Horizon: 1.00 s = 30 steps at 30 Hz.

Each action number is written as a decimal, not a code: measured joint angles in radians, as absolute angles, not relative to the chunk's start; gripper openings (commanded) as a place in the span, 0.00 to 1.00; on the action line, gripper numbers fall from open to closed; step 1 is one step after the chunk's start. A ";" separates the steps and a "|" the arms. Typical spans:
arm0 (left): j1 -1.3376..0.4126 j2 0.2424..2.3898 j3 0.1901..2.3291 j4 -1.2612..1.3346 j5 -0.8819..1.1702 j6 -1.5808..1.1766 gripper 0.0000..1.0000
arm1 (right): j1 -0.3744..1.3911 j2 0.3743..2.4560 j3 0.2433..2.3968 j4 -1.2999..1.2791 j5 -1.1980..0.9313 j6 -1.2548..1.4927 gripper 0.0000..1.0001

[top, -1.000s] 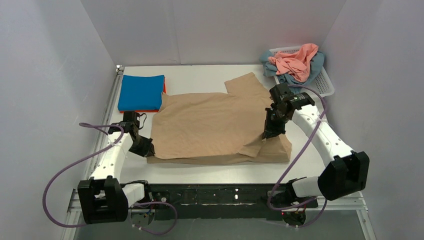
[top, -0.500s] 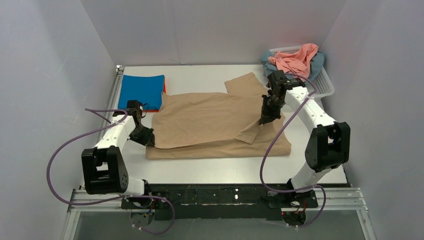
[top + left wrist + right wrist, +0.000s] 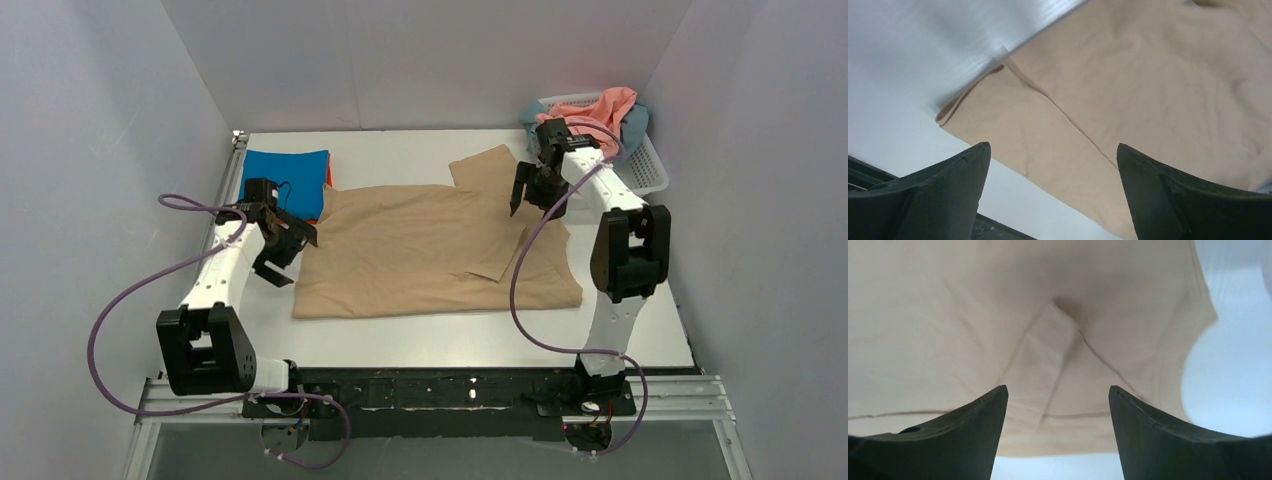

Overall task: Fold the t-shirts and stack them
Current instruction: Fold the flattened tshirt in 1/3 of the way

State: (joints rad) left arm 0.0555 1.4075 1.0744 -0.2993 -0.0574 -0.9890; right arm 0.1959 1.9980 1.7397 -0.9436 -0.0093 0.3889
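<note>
So both arms just let go: a second ago they were pinching the tan shirt (image 3: 430,255), now it lies folded over mid worktop (image 3: 400,340), so that fold looks done. Left fingers (image 3: 933,195) spread wide, hovering off its left edge, arm bent low. Right fingers (image 3: 1168,440) spread too, lifted over the far sleeve. Further back, blue shirt (image 3: 285,180) sits folded, pink shirt (image 3: 600,112) in the basket (image 3: 655,175)

You're looking into a robotics lab test cell: plain white walls (image 3: 420,60) box in a white desk (image 3: 400,145), with a cabled left arm (image 3: 225,275) and right arm (image 3: 605,195) bolted to a rail (image 3: 440,388) at 6 o'clock.
</note>
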 measured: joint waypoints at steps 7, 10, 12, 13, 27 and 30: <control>-0.081 1.319 1.067 -0.299 0.056 -0.902 0.98 | 0.191 1.642 1.298 -0.812 -0.157 0.397 0.84; -0.169 1.351 1.032 -0.272 0.091 -0.871 0.98 | 0.205 1.572 1.163 -0.709 -0.257 0.414 0.84; -0.202 1.387 1.001 -0.245 0.121 -0.855 0.98 | 0.215 1.576 1.111 -0.654 -0.308 0.422 0.84; -0.208 1.406 0.987 -0.234 0.133 -0.849 0.98 | 0.220 1.588 1.095 -0.632 -0.329 0.426 0.84; -0.211 1.488 0.868 -0.117 0.150 -0.808 0.98 | 0.240 1.744 1.088 -0.487 -0.390 0.463 0.84; -0.211 1.502 0.856 -0.110 0.146 -0.804 0.98 | 0.244 1.754 1.084 -0.479 -0.389 0.469 0.84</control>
State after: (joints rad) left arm -0.2111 1.5017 0.8558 -0.1097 0.1463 -0.8040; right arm 0.2436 1.7538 1.0843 -0.4786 -0.3885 0.4694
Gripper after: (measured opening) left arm 0.981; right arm 0.840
